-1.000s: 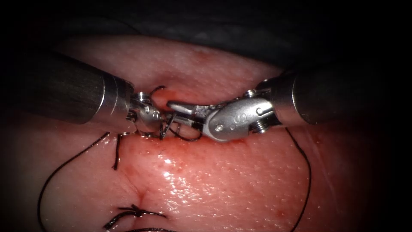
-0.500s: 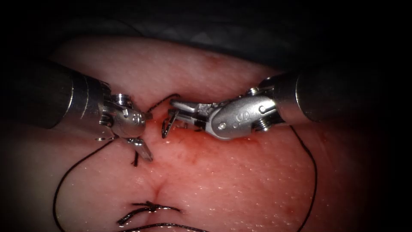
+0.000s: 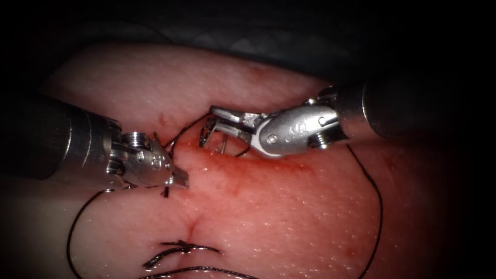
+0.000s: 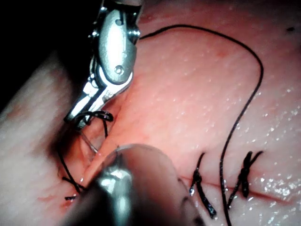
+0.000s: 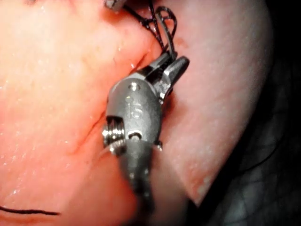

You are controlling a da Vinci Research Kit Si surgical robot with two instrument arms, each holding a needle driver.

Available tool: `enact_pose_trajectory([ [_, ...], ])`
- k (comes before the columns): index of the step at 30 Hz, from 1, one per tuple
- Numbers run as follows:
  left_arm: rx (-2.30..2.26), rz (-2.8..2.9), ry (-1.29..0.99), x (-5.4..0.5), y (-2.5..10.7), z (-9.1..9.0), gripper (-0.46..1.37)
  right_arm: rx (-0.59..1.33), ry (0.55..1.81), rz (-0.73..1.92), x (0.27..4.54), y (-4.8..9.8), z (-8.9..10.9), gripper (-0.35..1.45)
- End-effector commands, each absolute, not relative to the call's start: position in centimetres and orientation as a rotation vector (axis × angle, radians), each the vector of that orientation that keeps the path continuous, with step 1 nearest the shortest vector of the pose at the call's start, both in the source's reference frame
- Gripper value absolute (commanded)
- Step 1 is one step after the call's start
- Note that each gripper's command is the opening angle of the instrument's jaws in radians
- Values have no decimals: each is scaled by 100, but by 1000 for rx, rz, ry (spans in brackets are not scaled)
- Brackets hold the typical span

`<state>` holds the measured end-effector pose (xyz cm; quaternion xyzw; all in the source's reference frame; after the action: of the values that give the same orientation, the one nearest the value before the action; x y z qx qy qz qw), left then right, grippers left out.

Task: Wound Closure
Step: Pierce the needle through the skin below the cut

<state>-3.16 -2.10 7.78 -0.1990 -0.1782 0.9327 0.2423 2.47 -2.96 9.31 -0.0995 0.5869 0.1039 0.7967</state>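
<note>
From above, the left claw [image 3: 178,180] sat on the left of the cut [image 3: 192,226], holding nothing, the thread [image 3: 178,137] only running near it. The right claw [image 3: 206,126] gaped, gripping nothing, thread looped about its lower jaw. A thin pale curve [image 3: 225,149] beneath it might have been the needle; I couldn't be sure.

The left wrist camera showed that loop [image 4: 101,115] hanging off the right claw [image 4: 76,119] over the tissue [image 4: 188,94].

From the right wrist camera, thread [image 5: 164,21] ran up from its tip [image 5: 171,63].
</note>
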Motion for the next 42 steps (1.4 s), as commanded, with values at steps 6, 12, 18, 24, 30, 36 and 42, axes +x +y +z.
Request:
enact_pose_trajectory([
  [6, -599, 2538, -470, -324, -234, 761, -35, -174, 1263, 292, 252, -297, 931, -35],
  [12, -597, 2543, -462, -324, -244, 759, -35, -148, 1259, 313, 254, -292, 932, -35],
  [18, -592, 2543, -445, -320, -246, 774, -35, -107, 1265, 386, 254, -279, 938, -35],
  [24, -636, 2522, -427, -312, -233, 794, -35, -75, 1269, 418, 254, -268, 943, -35],
  [30, -736, 2470, -396, -308, -230, 810, -35, -64, 1269, 433, 254, -258, 941, -35],
  [36, -744, 2469, -417, -307, -238, 814, -35, -48, 1270, 452, 254, -250, 939, -35],
  [42, -743, 2469, -417, -309, -240, 814, -35, -11, 1256, 490, 253, -243, 941, -35],
])
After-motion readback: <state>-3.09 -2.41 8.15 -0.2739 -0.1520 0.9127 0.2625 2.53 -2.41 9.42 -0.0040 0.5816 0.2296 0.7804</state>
